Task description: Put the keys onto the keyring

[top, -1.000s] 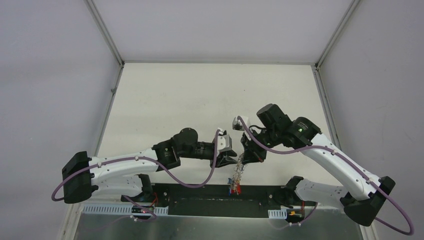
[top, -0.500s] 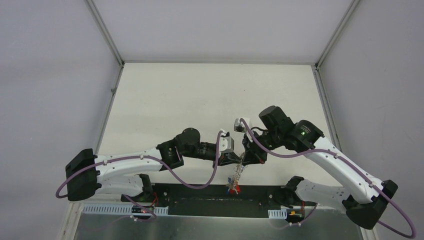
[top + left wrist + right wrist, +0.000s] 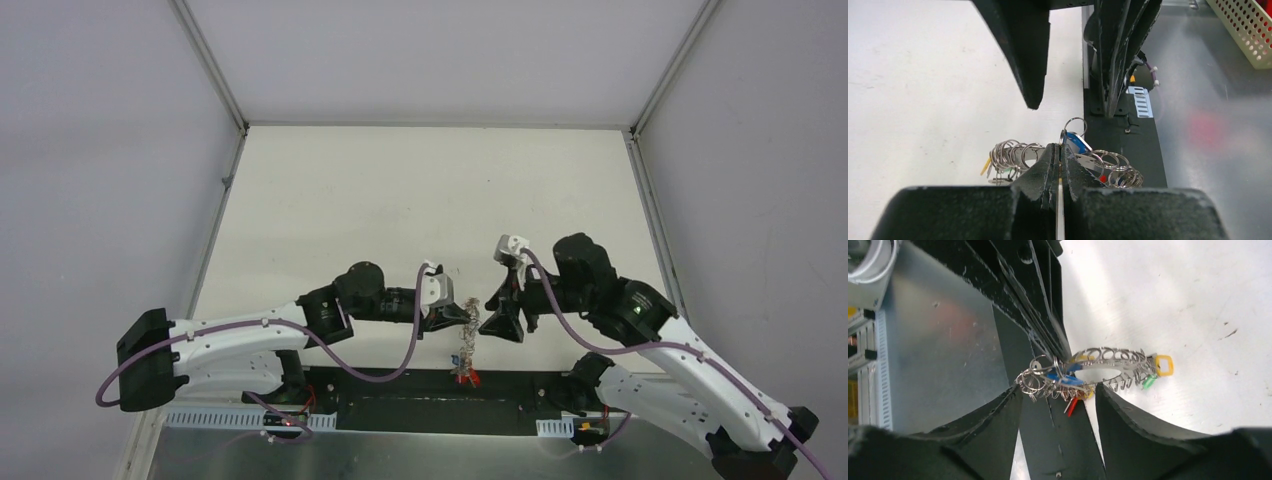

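Top external view: the left gripper and right gripper face each other near the table's near edge. The keyring is between them, trailing toward that edge. Left wrist view — its jaws are pressed together on the keyring, beside a blue-tagged key. Right wrist view — its jaws stand apart and grip nothing. The keyring lies just past the tips, with a yellow tag at its far end.

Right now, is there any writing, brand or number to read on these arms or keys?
None can be read. The yellow plastic key tag and the blue plastic key tag on the silvery chain-like keyring show no legible lettering. Nothing readable shows on the white robot arms either.
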Controlling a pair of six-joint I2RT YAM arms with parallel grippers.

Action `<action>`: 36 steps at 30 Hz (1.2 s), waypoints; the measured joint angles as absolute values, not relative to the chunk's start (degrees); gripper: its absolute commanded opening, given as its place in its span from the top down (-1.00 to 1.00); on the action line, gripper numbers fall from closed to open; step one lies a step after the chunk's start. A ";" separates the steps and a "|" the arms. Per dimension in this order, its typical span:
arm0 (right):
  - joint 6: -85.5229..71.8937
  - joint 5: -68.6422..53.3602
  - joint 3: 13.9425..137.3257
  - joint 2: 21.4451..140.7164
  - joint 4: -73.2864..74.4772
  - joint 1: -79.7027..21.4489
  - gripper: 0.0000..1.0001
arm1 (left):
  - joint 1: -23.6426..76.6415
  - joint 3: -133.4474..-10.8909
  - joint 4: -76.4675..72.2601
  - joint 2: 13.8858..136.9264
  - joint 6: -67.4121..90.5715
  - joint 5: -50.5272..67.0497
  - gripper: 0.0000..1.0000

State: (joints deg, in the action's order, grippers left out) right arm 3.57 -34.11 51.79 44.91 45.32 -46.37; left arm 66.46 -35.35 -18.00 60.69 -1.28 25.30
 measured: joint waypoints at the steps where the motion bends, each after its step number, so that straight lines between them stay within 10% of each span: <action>1: 1.74 -33.50 50.02 42.41 42.61 -46.37 -0.15 | 66.46 -34.83 -18.04 59.44 -1.30 24.29 1.00; 36: -18.35 -33.21 45.41 37.89 28.84 -46.37 0.52 | 66.46 -28.12 -31.33 51.33 -0.99 22.15 1.00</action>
